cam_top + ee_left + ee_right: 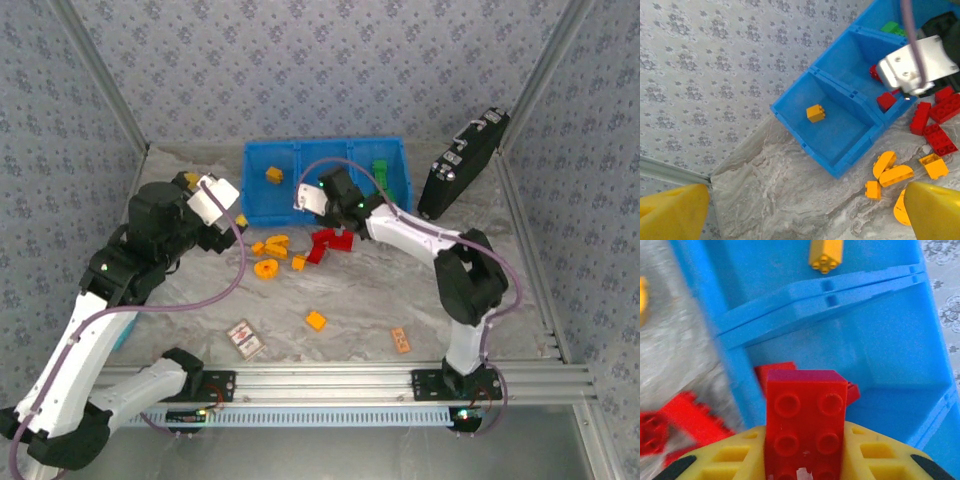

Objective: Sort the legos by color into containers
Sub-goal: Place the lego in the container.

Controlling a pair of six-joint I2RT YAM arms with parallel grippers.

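From above, the right gripper (312, 203) sits at the near wall of the blue bin (258, 215), over its middle compartment (330, 158), but its own white body masks the jaws. The right wrist camera settles that. The two yellow fingers (735, 456) are clamped on a red brick (806, 422), held upright with its studs facing the lens and its upper end clear of the fingertips. Behind it are the compartment's blue floor and more red pieces (775, 371) lying inside.

The left wrist camera gives the sideways look: an orange brick (815, 113) alone in the left compartment, green bricks (892, 27) in the far one, and the right gripper's white housing above the middle one. Loose red bricks (937, 125) and orange bricks (892, 171) lie on the marble table (790, 200) just outside the bin's near wall.

The left gripper (805, 200) hangs with its jaws spread wide — one yellow finger in each lower corner, nothing between them but table.

The overhead view adds an orange ring (266, 268), a stray orange block (316, 320), a patterned card (245, 340) and a black case (462, 165) leaning at the right.
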